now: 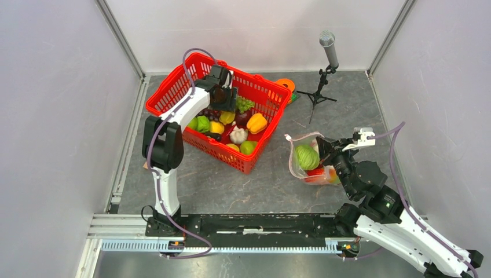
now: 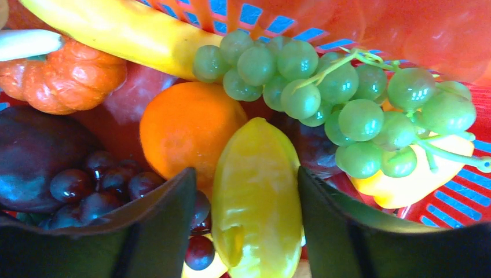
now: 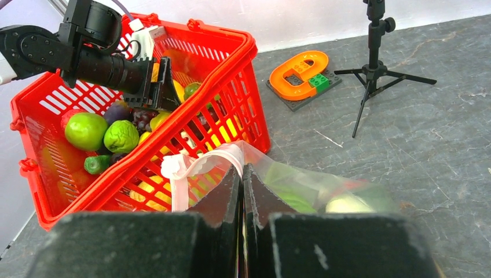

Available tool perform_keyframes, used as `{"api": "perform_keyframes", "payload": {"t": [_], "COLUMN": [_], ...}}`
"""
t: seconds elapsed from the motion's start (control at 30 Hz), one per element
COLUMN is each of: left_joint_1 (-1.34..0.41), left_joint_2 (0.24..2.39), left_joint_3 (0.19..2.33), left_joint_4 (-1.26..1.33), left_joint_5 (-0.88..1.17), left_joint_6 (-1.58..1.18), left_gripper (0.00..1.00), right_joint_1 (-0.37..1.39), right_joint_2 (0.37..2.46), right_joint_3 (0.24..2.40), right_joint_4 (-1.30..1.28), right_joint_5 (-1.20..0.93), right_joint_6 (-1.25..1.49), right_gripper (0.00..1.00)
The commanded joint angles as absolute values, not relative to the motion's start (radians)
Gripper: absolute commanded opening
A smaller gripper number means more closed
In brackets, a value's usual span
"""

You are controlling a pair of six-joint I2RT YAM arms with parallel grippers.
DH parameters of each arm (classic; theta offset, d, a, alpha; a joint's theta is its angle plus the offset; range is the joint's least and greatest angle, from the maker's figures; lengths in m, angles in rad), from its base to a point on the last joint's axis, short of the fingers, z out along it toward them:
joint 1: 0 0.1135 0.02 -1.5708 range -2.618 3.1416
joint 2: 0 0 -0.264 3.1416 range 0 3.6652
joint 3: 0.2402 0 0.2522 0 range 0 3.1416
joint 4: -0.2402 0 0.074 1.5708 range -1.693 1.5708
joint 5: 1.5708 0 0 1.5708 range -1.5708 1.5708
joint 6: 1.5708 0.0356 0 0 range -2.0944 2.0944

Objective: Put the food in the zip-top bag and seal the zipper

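My left hand (image 2: pixel 244 179) sits open astride a yellow fruit (image 2: pixel 255 226) inside the basket (image 3: pixel 197 28), ready to grab. Beside the basket, my right hand (image 3: pixel 242 174) pinches the bag (image 3: pixel 312 185) rim, holding its mouth up.

Around our left gripper (image 2: pixel 240 185), packed food (image 2: pixel 191 127) and basket (image 1: pixel 165 87) walls; open table (image 1: pixel 231 185) between basket and bag (image 1: pixel 294 165).

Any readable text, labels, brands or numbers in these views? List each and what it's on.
No text is readable in any view.
On the zip-top bag: no visible print.
On the orange e-shaped piece: a moulded shape only, no print.
On the red basket and the food: no legible marking.
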State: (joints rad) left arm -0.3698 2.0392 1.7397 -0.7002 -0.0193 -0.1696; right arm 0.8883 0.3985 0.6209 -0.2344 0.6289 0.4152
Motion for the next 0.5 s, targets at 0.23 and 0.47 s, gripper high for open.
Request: {"api": "perform_keyframes", "payload": {"t": [0.23, 0.47], "left_joint_1": [-0.369, -0.369], "left_joint_2": [1.875, 1.777], "left_joint_3": [1.611, 1.552], "left_joint_4": [-0.670, -0.634], "left_joint_5": [0.042, 0.053], "left_joint_6": [-0.141, -0.162], "left_gripper": [0.41, 0.26], "right_joint_1": [0.890, 0.892], "right_joint_2": [0.421, 0.455], "right_joint_3": [0.600, 0.608], "right_joint_4": [-0.186, -0.177], "right_joint_5": [0.638, 0.625], "right_joint_6": [0.458, 0.461], "right_gripper": [0.08, 0.08]}}
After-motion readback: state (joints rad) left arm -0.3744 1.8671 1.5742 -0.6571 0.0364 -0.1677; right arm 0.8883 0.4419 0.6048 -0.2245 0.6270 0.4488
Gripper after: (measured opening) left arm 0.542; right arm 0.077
